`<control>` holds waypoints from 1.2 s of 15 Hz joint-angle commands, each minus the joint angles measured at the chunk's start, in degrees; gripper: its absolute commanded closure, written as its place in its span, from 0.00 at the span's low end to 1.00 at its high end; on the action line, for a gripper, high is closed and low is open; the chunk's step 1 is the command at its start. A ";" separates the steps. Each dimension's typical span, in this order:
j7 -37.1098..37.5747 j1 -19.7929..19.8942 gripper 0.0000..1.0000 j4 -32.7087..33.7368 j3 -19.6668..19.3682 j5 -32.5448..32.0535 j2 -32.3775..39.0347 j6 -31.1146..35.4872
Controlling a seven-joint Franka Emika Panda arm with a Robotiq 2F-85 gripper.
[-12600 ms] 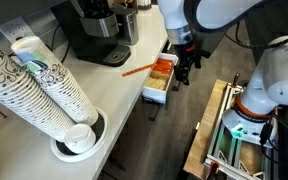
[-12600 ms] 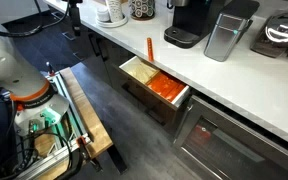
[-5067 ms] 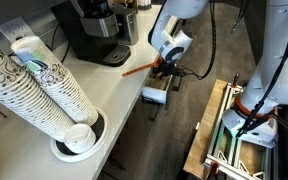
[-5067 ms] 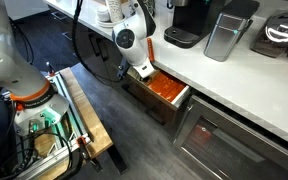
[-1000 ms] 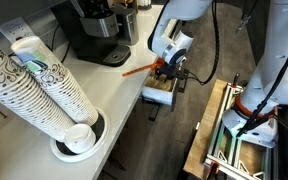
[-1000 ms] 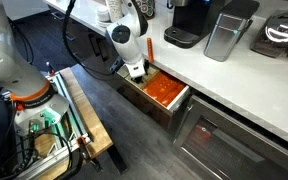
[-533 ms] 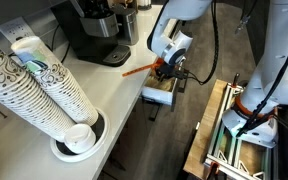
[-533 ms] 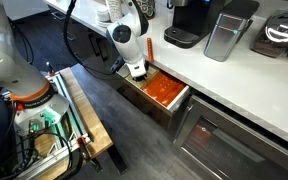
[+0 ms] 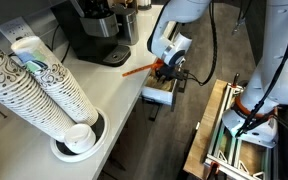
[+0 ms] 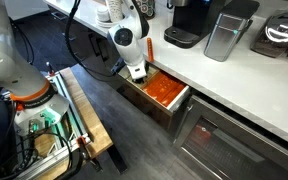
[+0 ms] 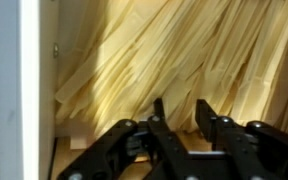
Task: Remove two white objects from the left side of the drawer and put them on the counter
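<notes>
The white-walled drawer (image 9: pixel 156 93) (image 10: pixel 170 108) stands pulled out below the pale counter (image 9: pixel 114 95) (image 10: pixel 239 85). One part holds orange things (image 10: pixel 164 89), another pale cream strips (image 11: pixel 164 50). My gripper (image 9: pixel 168 74) (image 10: pixel 136 73) reaches down into the drawer's end with the pale strips. In the wrist view the gripper (image 11: pixel 181 112) hovers just over the strips, next to the drawer's white wall (image 11: pixel 6 90). Its fingertips (image 11: pixel 159 108) stand a little apart and nothing shows pinched between them.
An orange stick (image 9: pixel 136 69) (image 10: pixel 150 48) lies on the counter by the drawer. Coffee machines (image 9: pixel 92 30) (image 10: pixel 189 22), a metal canister (image 10: pixel 224 35) and stacked paper cups (image 9: pixel 39 85) stand on the counter. A wooden-framed cart (image 9: pixel 224 130) (image 10: pixel 79 110) stands on the floor.
Many seconds ago the arm stood higher up and off to the side of the drawer; it has since come down into it. Over the last second it has hardly shifted in either exterior view.
</notes>
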State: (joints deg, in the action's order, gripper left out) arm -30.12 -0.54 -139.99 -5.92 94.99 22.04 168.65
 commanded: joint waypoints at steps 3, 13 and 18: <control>0.28 0.58 0.70 1.01 -0.16 -1.08 1.18 -1.62; 0.02 0.60 0.90 0.99 -0.19 -0.96 1.20 -1.81; -1.66 0.50 0.92 -0.25 -0.51 0.12 -1.74 -1.08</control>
State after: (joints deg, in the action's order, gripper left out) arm -30.48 -0.54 -139.12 -6.07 94.99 22.34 168.33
